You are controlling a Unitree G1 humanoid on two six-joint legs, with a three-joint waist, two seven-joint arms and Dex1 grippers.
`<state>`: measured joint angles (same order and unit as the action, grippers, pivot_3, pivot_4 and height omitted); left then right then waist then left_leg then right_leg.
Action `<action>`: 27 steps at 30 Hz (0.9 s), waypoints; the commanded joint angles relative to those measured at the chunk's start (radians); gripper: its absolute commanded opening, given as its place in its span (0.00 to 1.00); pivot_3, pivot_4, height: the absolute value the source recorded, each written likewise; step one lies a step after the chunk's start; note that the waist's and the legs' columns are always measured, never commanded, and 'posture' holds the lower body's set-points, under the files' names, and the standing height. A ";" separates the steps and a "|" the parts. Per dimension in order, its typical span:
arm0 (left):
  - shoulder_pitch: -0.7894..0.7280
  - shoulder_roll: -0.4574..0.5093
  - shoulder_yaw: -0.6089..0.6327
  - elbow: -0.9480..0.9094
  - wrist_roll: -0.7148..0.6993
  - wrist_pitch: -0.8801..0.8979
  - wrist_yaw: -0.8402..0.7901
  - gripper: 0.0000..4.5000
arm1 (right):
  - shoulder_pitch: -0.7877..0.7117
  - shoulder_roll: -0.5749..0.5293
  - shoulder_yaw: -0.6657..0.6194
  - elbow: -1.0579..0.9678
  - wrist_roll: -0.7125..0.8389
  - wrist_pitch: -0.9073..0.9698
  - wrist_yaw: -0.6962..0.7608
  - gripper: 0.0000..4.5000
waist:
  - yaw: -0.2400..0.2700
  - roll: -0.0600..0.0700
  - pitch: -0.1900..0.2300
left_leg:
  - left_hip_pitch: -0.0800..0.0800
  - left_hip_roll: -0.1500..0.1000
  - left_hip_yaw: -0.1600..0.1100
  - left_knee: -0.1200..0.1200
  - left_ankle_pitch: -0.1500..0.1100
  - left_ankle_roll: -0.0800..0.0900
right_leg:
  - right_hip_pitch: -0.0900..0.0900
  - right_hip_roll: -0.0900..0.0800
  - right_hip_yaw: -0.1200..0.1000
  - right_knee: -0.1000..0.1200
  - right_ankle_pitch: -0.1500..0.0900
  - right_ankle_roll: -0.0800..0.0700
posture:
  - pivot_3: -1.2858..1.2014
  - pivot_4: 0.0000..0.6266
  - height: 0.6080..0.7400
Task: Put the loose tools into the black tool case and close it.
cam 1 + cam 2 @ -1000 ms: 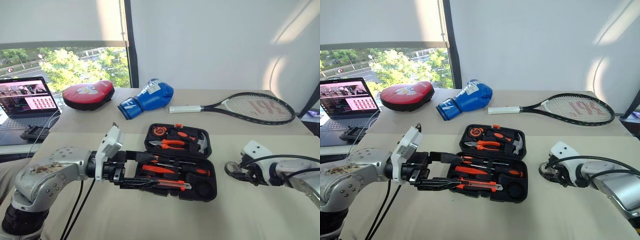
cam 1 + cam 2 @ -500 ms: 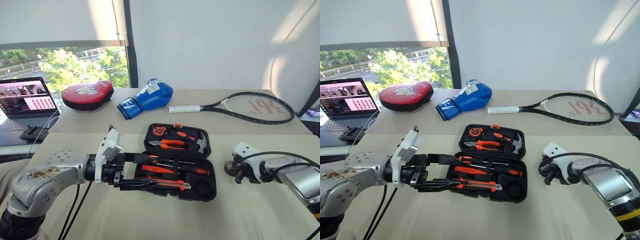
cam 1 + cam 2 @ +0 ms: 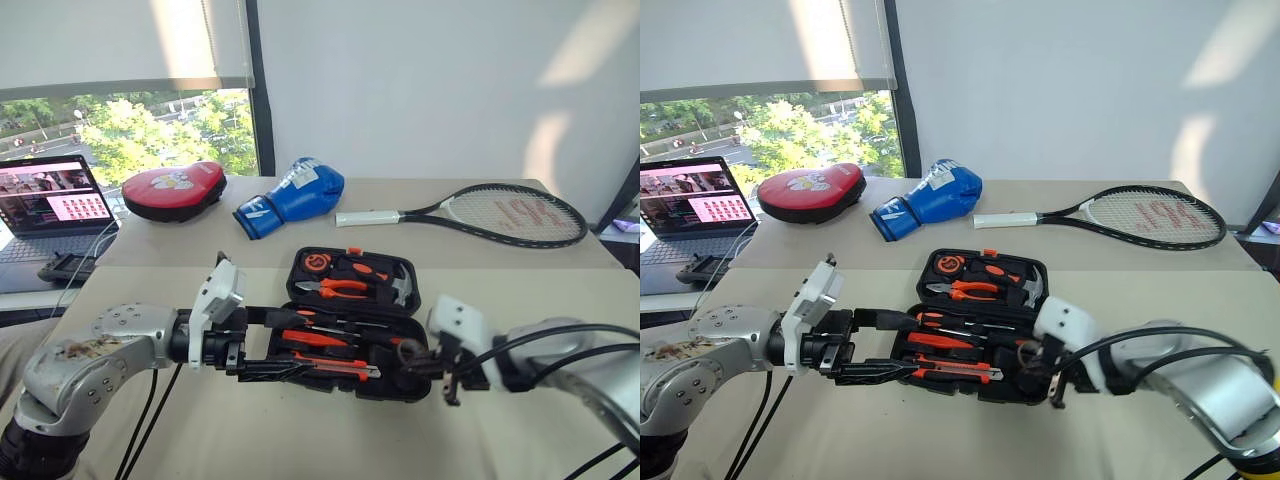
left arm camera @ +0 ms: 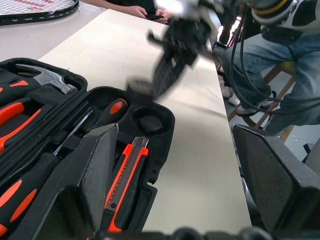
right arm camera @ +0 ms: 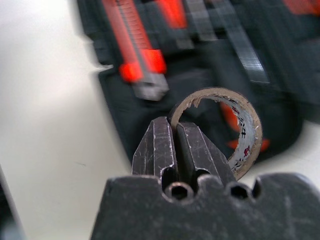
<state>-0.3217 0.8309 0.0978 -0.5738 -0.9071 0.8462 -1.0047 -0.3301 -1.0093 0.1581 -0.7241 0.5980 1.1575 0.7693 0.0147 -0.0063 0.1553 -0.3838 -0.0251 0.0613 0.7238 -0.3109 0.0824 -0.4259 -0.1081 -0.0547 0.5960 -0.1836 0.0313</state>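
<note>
R claw [image 5: 176, 145] now pinched on tape roll [image 5: 227, 127], swung in from R side of surface to over case [image 3: 352, 330] near corner; L claw [image 3: 262, 348] apart at case; I reckon drop-in next.

Your right gripper [image 5: 175, 137] has swung in from the bare table to the tool case's [image 3: 352, 340] near right corner, pinching the small grey tape roll [image 5: 227, 127] by its rim.
</note>
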 commanded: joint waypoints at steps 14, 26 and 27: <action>0.028 0.011 0.002 0.005 0.043 -0.064 -0.024 0.86 | -0.004 -0.013 0.125 0.014 -0.087 -0.036 -0.011 0.23 | 0.000 0.000 0.000 | 0.001 0.000 0.000 -0.001 0.000 0.000 | 0.001 0.000 -0.002 -0.001 0.000 0.000 | 0.52 0.24 1.00; -0.075 -0.147 0.029 0.222 0.094 0.037 0.341 0.86 | -0.029 0.130 -0.292 0.036 0.149 0.068 -0.087 0.52 | 0.005 -0.002 0.000 | 0.001 0.000 -0.002 -0.003 0.001 -0.001 | 0.001 0.000 -0.003 0.000 0.000 0.000 | 0.52 0.24 1.00; -0.095 -0.163 0.025 0.246 0.112 0.045 0.382 0.86 | -0.040 0.144 -0.295 0.055 0.142 0.074 -0.112 0.52 | 0.007 -0.002 0.000 | 0.002 0.000 -0.002 -0.003 0.001 -0.001 | 0.002 0.000 -0.003 0.000 0.000 -0.001 | 0.52 0.24 1.00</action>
<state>-0.3701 0.6866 0.1192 -0.3614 -0.8414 0.8826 -0.7190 -0.3459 -0.8839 -0.0986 -0.6956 0.7488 1.2160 0.7113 0.0214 -0.0085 0.1553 -0.3815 -0.0261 0.0596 0.7211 -0.3102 0.0815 -0.4239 -0.1078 -0.0575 0.5966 -0.1831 0.0305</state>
